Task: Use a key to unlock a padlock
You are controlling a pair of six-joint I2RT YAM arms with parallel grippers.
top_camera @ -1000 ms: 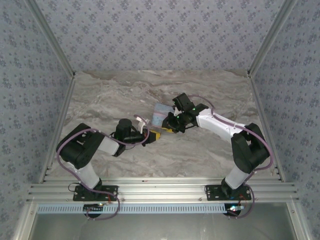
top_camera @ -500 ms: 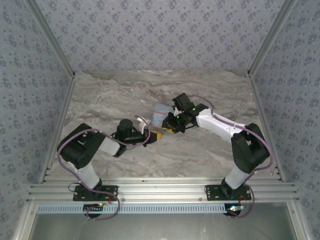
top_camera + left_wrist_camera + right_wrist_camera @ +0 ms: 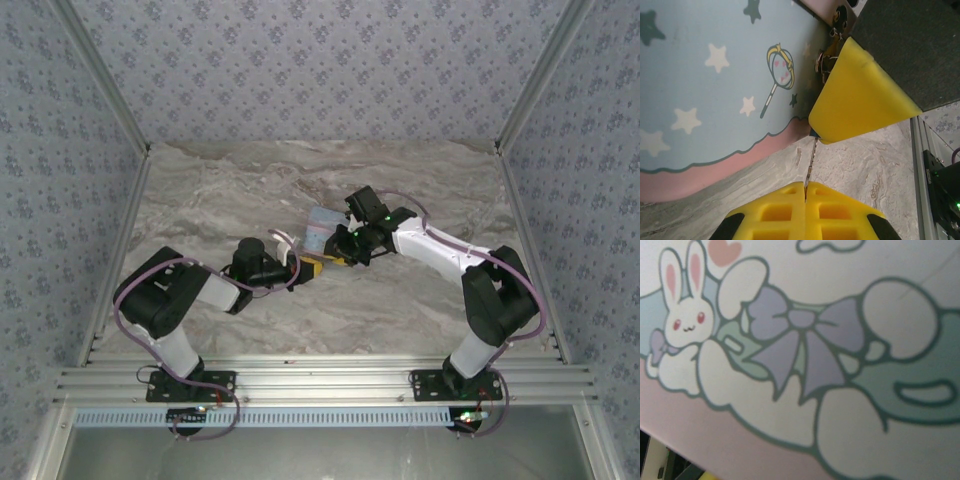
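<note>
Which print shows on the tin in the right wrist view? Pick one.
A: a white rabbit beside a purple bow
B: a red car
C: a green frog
A: the tin bears a white rabbit with pink ears, next to a purple bow.

Bright, even light, soft shadows; the tin blurs up close.

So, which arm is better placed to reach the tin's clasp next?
Probably left: the left gripper, shut on a thin blade, points at the clasp of the tin, while the right gripper sits close against it.
</note>
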